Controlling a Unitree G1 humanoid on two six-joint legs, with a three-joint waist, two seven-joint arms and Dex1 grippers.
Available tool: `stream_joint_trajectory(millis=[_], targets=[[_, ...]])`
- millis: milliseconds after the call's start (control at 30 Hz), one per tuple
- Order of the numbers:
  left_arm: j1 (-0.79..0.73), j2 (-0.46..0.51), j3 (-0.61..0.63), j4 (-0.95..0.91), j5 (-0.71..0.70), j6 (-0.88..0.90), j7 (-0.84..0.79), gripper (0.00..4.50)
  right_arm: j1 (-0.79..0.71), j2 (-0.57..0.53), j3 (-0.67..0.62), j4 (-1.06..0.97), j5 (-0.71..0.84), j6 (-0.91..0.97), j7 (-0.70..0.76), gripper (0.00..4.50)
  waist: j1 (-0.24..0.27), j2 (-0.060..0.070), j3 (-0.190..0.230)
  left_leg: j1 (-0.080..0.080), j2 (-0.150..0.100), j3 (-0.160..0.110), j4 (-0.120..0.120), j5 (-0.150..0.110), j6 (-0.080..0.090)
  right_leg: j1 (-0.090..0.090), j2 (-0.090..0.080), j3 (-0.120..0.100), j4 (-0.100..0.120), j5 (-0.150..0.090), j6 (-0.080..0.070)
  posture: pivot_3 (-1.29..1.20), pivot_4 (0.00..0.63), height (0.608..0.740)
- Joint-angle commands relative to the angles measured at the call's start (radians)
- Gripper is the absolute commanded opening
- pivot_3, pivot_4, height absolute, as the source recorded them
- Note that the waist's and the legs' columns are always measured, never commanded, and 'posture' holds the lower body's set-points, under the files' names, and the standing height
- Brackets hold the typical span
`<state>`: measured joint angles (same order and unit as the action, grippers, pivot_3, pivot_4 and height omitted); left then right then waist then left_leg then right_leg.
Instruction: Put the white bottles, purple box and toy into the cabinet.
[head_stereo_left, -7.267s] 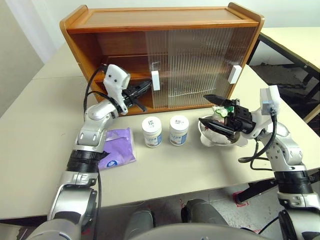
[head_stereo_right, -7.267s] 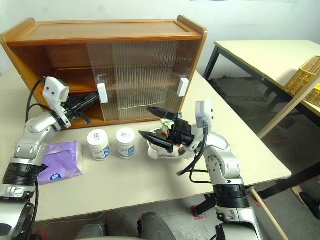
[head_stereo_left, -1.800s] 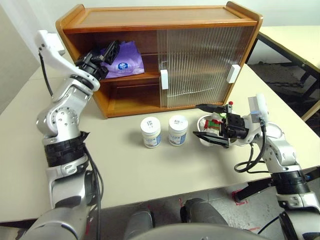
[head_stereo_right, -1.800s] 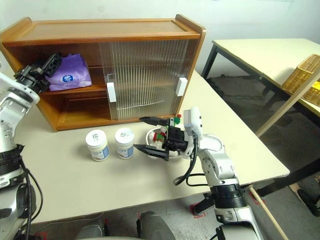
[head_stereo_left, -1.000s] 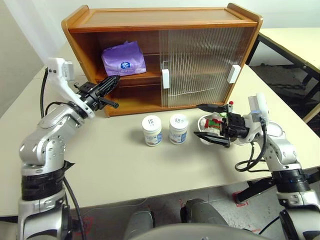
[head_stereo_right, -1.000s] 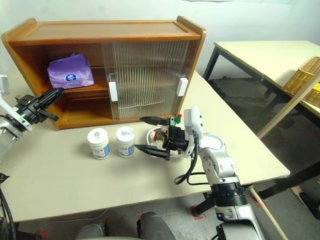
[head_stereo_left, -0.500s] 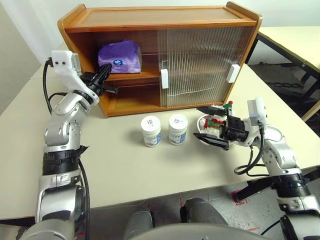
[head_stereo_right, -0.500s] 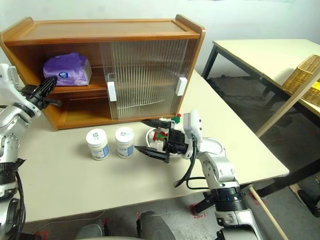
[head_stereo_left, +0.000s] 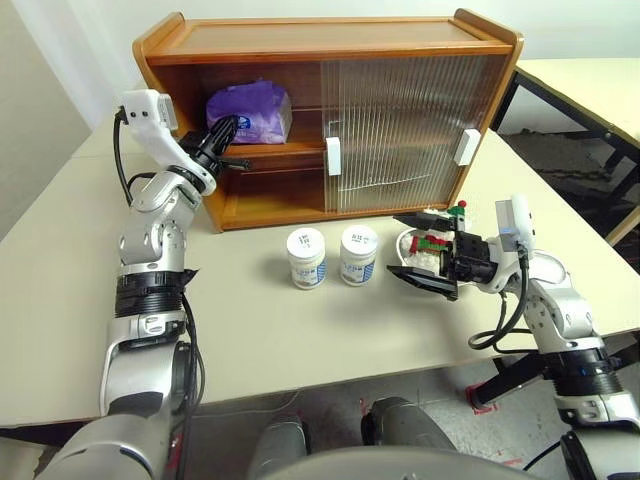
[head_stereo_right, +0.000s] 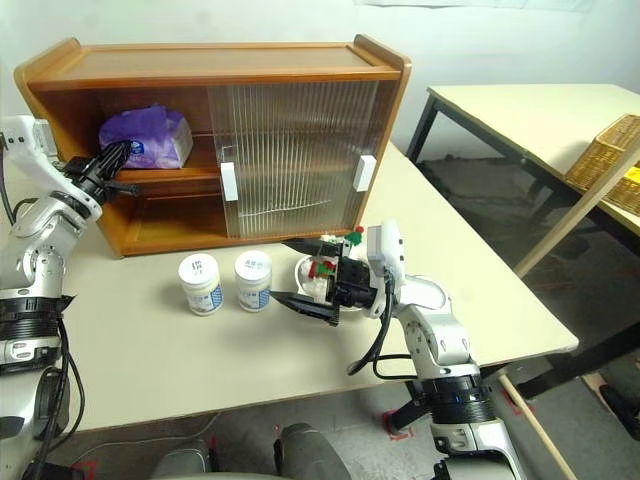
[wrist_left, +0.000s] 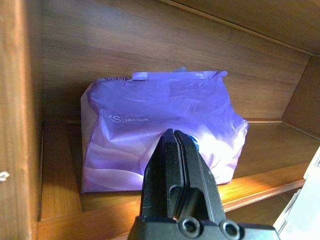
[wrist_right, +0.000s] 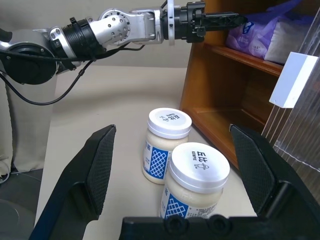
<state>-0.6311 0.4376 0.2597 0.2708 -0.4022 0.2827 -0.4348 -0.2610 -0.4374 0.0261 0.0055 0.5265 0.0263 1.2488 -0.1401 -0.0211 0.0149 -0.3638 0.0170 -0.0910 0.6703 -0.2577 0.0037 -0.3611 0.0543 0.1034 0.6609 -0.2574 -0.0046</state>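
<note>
One of the four items is in place. The purple box (head_stereo_left: 250, 110) sits on the upper shelf of the cabinet (head_stereo_left: 330, 40), at the open left end, leaning toward the back wall. The left gripper (head_stereo_left: 222, 137) is at the front edge of that shelf with its fingers clenched together and nothing between them; in the left wrist view the closed tips point straight at the pack's front face, very near it or just touching, which cannot be told. It looks as if this arm is nudging the pack deeper or is done with it.

Three items are left on the table (head_stereo_left: 260, 330). The two white bottles (head_stereo_left: 306, 257) stand upright side by side in front of the cabinet's lower shelf, close together but apart. To their right the toy (head_stereo_left: 432, 250) lies in a white bowl (head_stereo_left: 410, 268), its red-and-green scarf showing. The right gripper (head_stereo_left: 425, 248) hovers over the bowl with its jaws spread wide and holding nothing; its wrist view looks past both fingers at the two jars.

The sliding doors cover the right part of the cabinet, so only the left bay is open. The lower shelf there is bare and seems the natural place for the jars, while the toy may go beside the pack or below. By this judgement the job is about a quarter done.
</note>
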Motion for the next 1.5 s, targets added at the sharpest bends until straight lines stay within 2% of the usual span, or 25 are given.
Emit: stream_joint_trajectory(millis=[33,400,533,667,900,1200,1500], targets=[[0.004,-0.01,-0.024,-0.005,0.007,0.031,-0.01,0.05,0.005,-0.01,0.003,-0.015,-0.007,0.0,-0.002,4.5,0.0,0.0,0.0,0.0,-0.001,-0.001,0.0,0.0,0.0,0.0,0.0,0.0,0.0,0.0,0.0,-0.24,0.0,0.74],[0.044,0.014,-0.115,-0.122,0.134,0.085,0.041,0.05,-0.005,-0.007,0.01,-0.006,-0.007,-0.001,0.004,4.5,0.004,0.0,0.0,-0.007,-0.007,-0.005,-0.001,-0.001,0.001,-0.002,-0.001,0.0,-0.003,-0.003,0.004,-0.23,0.0,0.74],[0.046,-0.004,-0.166,-0.132,0.186,0.088,0.053,0.05,-0.009,-0.008,0.01,-0.003,-0.008,-0.002,0.006,4.5,0.012,0.0,0.0,-0.01,-0.007,-0.007,-0.001,-0.002,0.003,-0.002,-0.002,-0.001,-0.009,0.003,-0.004,-0.23,0.0,0.74],[0.038,-0.021,-0.197,-0.135,0.228,0.078,0.056,0.05,-0.012,-0.009,0.008,0.001,-0.009,-0.003,0.007,4.5,0.022,0.0,0.0,-0.011,-0.01,-0.008,-0.001,-0.004,0.006,-0.002,-0.005,-0.001,-0.012,0.003,-0.004,-0.23,0.0,0.74],[0.028,-0.063,-0.202,-0.168,0.25,0.103,0.072,0.05,-0.011,0.0,0.015,0.006,-0.013,-0.011,0.007,4.5,0.032,0.0,0.0,-0.014,-0.012,-0.008,0.0,-0.007,0.013,-0.002,-0.015,-0.002,-0.012,-0.001,0.004,-0.23,0.0,0.74],[0.037,-0.087,-0.198,-0.213,0.245,0.142,0.065,0.05,-0.009,0.017,0.021,0.016,-0.02,-0.029,0.004,4.5,0.036,0.0,0.0,-0.018,-0.014,-0.008,0.007,-0.011,0.019,-0.001,-0.017,-0.002,-0.015,-0.002,0.008,-0.25,0.0,0.74],[0.024,-0.057,-0.178,-0.285,0.222,0.221,0.053,0.05,0.004,0.016,0.012,0.016,-0.02,-0.034,0.012,4.5,0.036,0.0,0.0,-0.019,-0.013,-0.008,0.007,-0.011,0.02,-0.001,-0.018,-0.002,-0.018,-0.001,0.009,-0.25,0.0,0.74]])
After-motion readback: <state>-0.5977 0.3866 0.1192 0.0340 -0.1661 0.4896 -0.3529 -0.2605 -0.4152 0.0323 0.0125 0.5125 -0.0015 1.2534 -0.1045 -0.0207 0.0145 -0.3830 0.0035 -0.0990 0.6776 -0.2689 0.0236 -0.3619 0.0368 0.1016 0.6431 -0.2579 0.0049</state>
